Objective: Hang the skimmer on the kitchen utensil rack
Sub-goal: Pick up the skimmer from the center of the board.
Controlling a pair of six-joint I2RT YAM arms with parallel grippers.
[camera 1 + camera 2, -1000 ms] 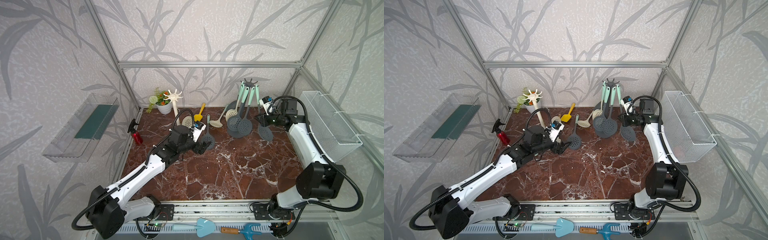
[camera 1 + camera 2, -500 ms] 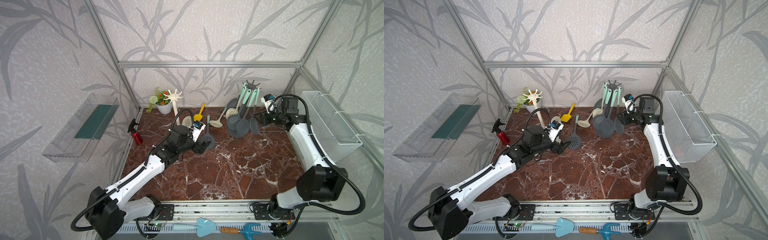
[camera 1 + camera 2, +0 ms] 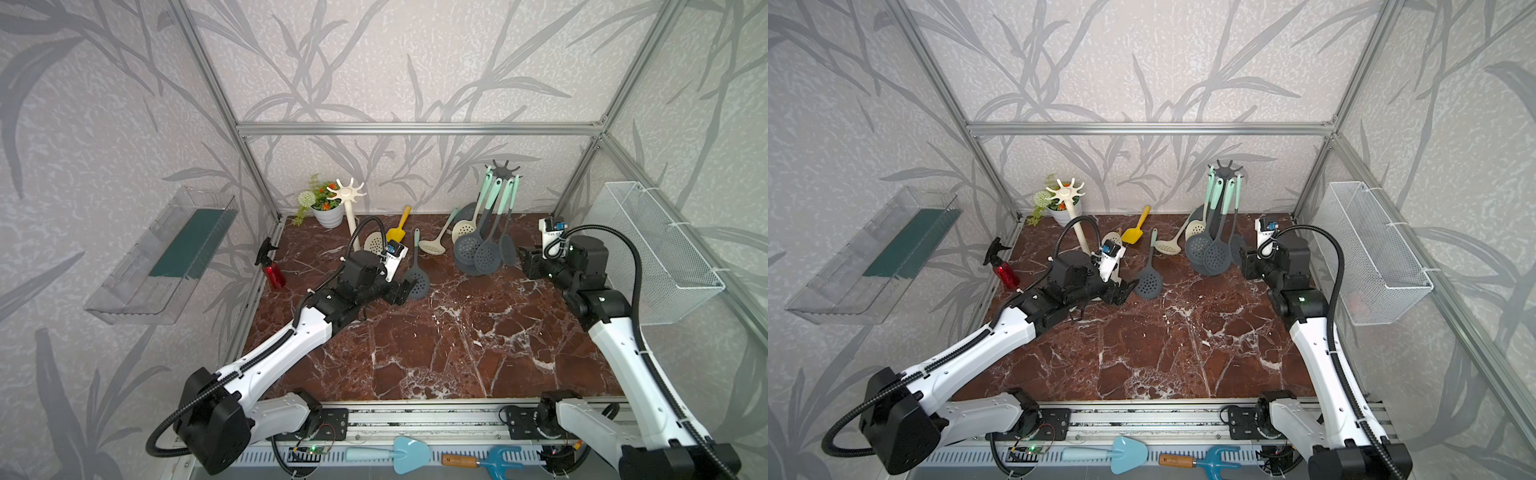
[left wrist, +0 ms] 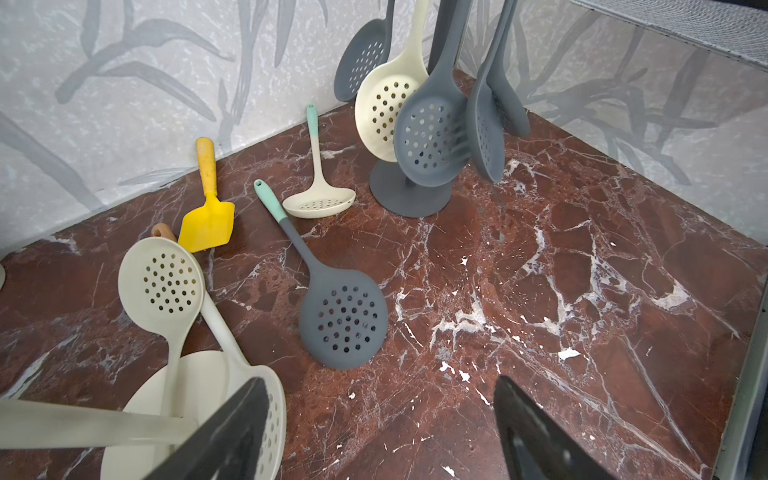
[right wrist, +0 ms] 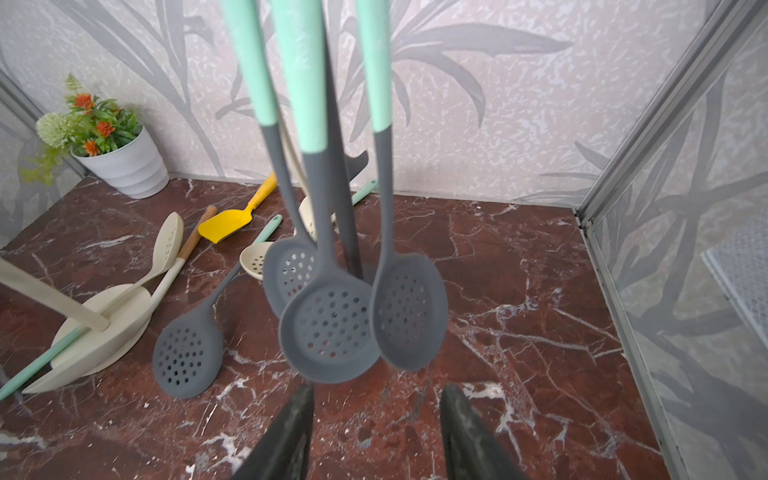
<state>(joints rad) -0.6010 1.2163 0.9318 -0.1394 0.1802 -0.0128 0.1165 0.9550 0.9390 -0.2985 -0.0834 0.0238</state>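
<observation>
Red-brown marble [image 3: 436, 353] floors the cell, with leaf-patterned walls behind. Right gripper [image 5: 379, 390] has its jaws parted with nothing between them, just short of the dark utensil rack [image 3: 503, 169]. Straight ahead of it, a grey skimmer [image 5: 409, 311] with a mint handle hangs from the rack beside two similar skimmers [image 5: 328, 332]. Left gripper [image 4: 379, 380] is spread wide and empty, well apart from the rack, well above the marble. A loose skimmer [image 4: 343, 324] lies flat just ahead of it, between it and the rack. A cream ladle [image 4: 320, 203] lies near the rack's base. A yellow scoop [image 4: 208, 220] lies farther from the rack. The cream stand [image 3: 345, 193] and flowerpot [image 3: 328, 214] are farther still.
</observation>
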